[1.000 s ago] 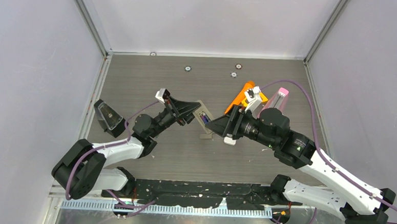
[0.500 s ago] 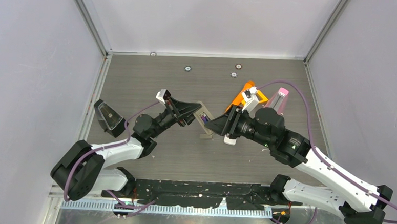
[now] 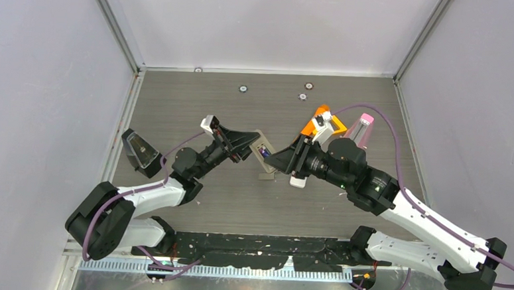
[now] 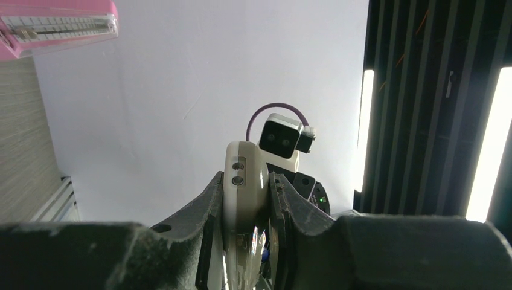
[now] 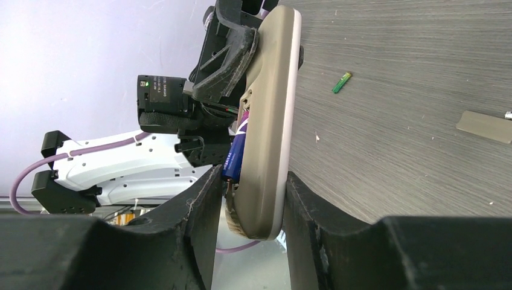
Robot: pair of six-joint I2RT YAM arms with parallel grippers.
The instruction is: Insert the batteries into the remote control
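The grey remote control (image 3: 264, 153) is held off the table between both arms. My left gripper (image 3: 253, 145) is shut on its far end; in the left wrist view the remote (image 4: 246, 263) shows low between the fingers of that gripper (image 4: 246, 193). My right gripper (image 3: 277, 161) is shut round the near end. In the right wrist view the remote (image 5: 272, 103) stands on edge in that gripper (image 5: 250, 181). One pad lies on its back, the other against a purple battery (image 5: 235, 151) in the compartment. A green battery (image 5: 342, 83) lies on the table.
The grey battery cover (image 5: 485, 126) lies flat on the table, just below the remote in the top view (image 3: 266, 176). An orange object (image 3: 319, 118) and a pink object (image 3: 364, 124) lie behind the right arm. A dark wedge-shaped piece (image 3: 141, 152) sits at the left edge.
My right gripper's jaws have narrowed round the remote's near end and the right arm has edged slightly left. The left arm and its grip have not moved.
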